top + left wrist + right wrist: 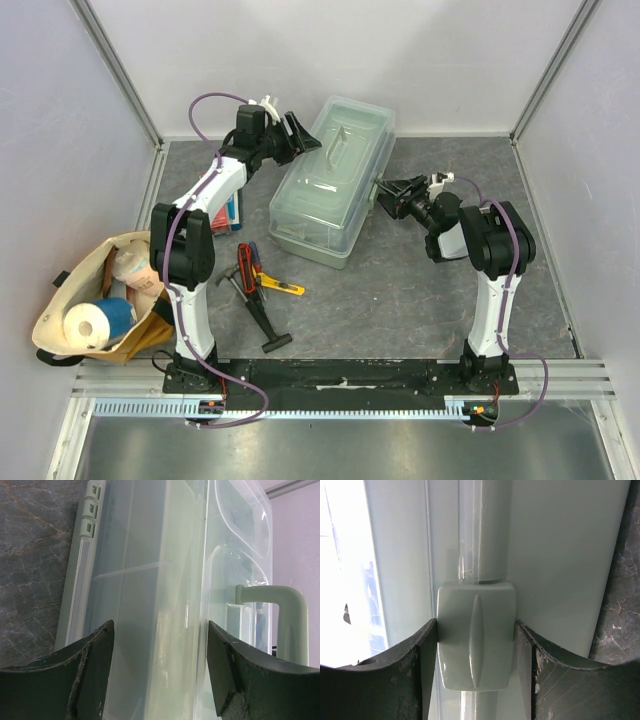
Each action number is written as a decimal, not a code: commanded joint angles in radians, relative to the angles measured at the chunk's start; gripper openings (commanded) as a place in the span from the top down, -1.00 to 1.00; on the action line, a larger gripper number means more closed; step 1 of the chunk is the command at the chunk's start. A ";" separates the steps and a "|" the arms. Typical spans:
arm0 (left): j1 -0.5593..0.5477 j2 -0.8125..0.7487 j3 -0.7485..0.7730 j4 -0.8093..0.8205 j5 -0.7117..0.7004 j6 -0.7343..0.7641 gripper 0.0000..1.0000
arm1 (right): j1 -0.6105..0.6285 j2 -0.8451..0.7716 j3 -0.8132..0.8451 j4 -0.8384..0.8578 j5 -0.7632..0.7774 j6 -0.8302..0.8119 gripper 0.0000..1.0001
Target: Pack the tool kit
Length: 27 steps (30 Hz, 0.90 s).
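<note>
**STATUS: TOOL KIT – BOX SHUT, HAND TOOLS ON THE TABLE**

You find the toolbox (pixel 335 180) lying slantwise on the grey table (pixel 420 300), toward the far side, between the two arms. Its clear lid is on, with the handle (pixel 280 610) on top.

The tan cloth bag (pixel 90 310) sits at the near left edge, well apart from the box.

The left gripper (pixel 303 135) is at the box's far left side with its fingers spread wide. You cannot tell whether they touch the wall. The right gripper (pixel 383 193) is at the box's right long side.

The black hammer (pixel 255 310), the red-black cutter (pixel 247 262) and the yellow knife (pixel 283 287) lie close together on the table, near the left arm and just near of the box – none is inside it.

The latch (pixel 475 645) is a pale-green tab on the box's wall. The right fingers (pixel 420 670) are narrowed onto it, one against each side.
</note>
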 commanded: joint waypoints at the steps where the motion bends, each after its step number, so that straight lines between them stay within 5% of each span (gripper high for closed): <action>1: -0.101 0.098 -0.042 -0.221 0.146 -0.078 -0.44 | 0.126 -0.029 0.074 0.196 -0.126 -0.133 0.27; 9: -0.104 0.093 -0.047 -0.239 0.109 -0.067 -0.42 | 0.128 -0.129 0.066 0.005 -0.064 -0.239 0.57; 27: -0.130 0.082 -0.042 -0.323 -0.035 0.017 -0.41 | 0.129 -0.223 0.097 -0.344 -0.008 -0.380 0.67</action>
